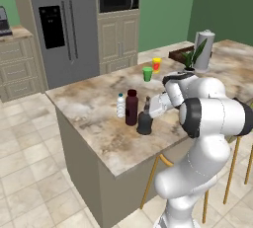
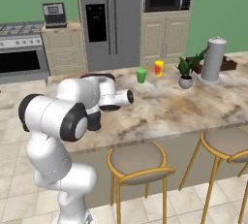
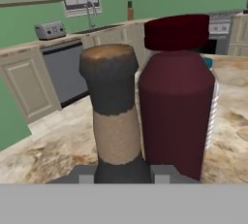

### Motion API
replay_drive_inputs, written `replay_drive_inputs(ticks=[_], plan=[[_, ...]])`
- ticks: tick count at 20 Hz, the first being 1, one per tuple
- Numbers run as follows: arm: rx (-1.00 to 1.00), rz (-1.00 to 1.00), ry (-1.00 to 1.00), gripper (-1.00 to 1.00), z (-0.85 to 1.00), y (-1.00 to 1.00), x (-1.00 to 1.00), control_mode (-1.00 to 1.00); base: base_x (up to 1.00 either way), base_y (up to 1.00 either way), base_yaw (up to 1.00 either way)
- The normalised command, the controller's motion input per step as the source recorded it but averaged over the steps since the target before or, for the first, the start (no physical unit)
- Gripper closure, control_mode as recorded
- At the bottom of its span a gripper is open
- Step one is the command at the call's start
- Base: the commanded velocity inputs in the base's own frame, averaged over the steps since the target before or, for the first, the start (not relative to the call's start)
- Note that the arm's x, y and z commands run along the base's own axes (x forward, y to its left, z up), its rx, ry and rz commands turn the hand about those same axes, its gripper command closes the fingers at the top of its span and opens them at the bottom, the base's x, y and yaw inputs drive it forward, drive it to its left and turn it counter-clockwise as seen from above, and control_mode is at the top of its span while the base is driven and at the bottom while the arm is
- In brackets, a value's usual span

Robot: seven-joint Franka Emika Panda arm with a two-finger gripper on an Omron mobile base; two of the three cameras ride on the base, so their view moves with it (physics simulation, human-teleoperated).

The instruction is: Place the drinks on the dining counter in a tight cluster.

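The squat black bottle [image 1: 144, 122] stands on the marbled dining counter [image 1: 94, 103], close beside the taller maroon bottle [image 1: 131, 107]. The small clear water bottle [image 1: 120, 105] stands just left of the maroon one. My gripper [image 1: 149, 108] reaches in from the right at the black bottle's thin neck. In the hand view the neck [image 3: 112, 116] rises straight ahead, and my gripper [image 3: 123, 175] has a fingertip pressed against each side of the bottle's shoulder. The maroon bottle [image 3: 177, 102] sits right beside it, with the water bottle [image 3: 212, 116] peeking out behind.
A green cup [image 1: 147, 73] and a yellow-and-red cup [image 1: 156, 64] stand farther back on the counter. A potted plant [image 1: 190, 59] and a tall grey canister [image 1: 204, 49] are at the far right. Stools [image 2: 138, 162] line the counter's near side.
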Motion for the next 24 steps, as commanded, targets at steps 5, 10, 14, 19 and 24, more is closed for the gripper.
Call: replay_drive_inputs(ticks=[5,10,14,19,24], plan=[[0.0,0.0,0.0,1.0,0.0,0.0,0.0,-1.0,0.0,0.0,0.0],[0.0,0.0,0.0,1.0,-0.03,0.02,0.0,-1.0,0.0,0.0,0.0],[0.0,0.0,0.0,1.0,-0.01,0.08,0.02,-1.0,0.0,0.0,0.0],[0.0,0.0,0.0,1.0,0.0,0.1,0.17,-1.0,0.0,0.0,0.0],[0.0,0.0,0.0,1.0,0.0,0.05,0.25,-1.0,0.0,0.0,0.0]])
